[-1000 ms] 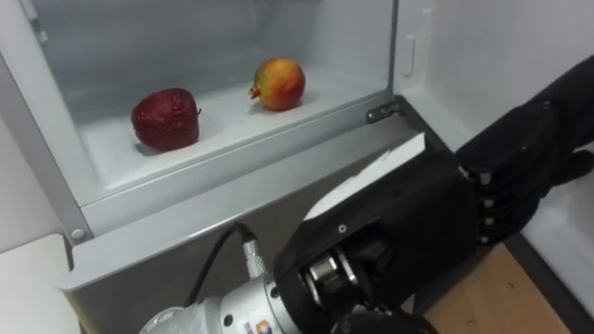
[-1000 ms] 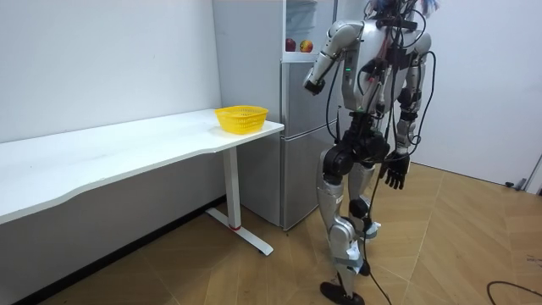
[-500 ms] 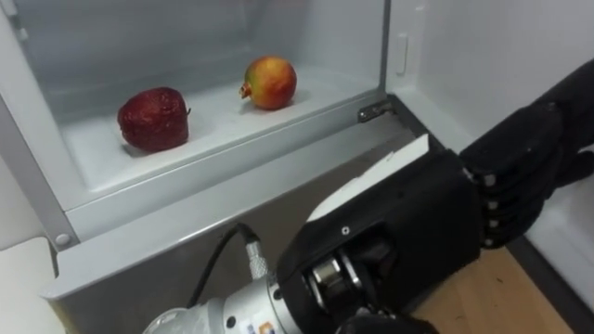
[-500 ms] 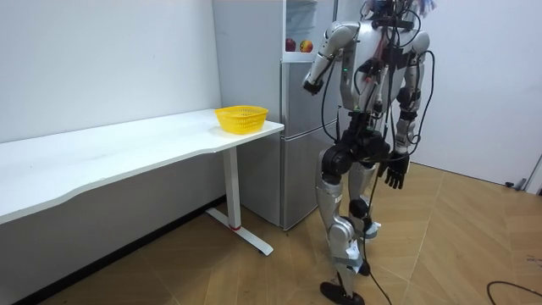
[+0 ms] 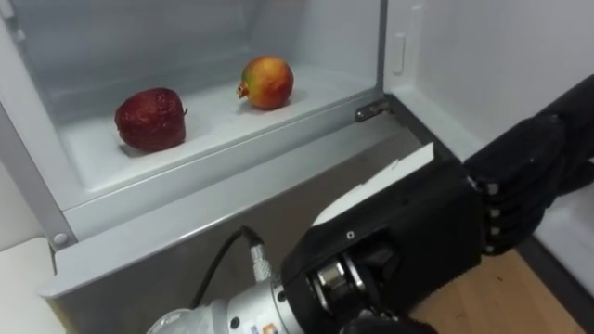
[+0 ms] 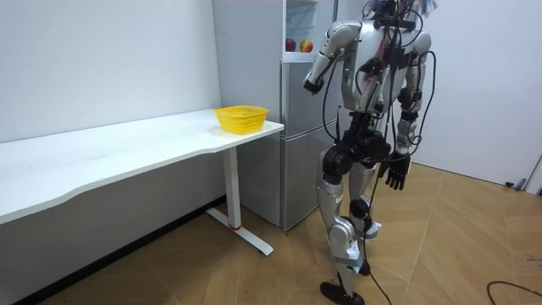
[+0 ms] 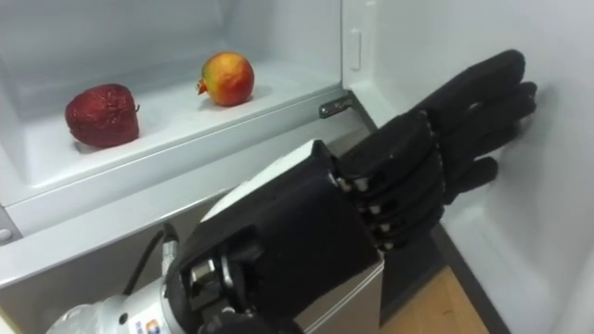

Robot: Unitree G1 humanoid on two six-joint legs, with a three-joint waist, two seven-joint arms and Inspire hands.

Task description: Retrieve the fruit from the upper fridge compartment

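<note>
Wrinkled dark red round fruit [image 5: 148,119] on the white upper fridge shelf [image 5: 102,153] at ten o'clock, red-yellow pomegranate [image 5: 266,82] at its two o'clock, apart from it, black left hand [image 7: 418,176] at four o'clock, fingers straight, empty, by the white fridge door [image 7: 557,204], right hand [image 6: 395,174] hanging low, fingers loosely spread.

I read this as a sparse test room fitted out like a home: a silver fridge [image 6: 298,135] against bare white walls [image 6: 102,59], a long white desk [image 6: 127,152] carrying a yellow basket [image 6: 240,119], and a wooden parquet floor [image 6: 449,246].
</note>
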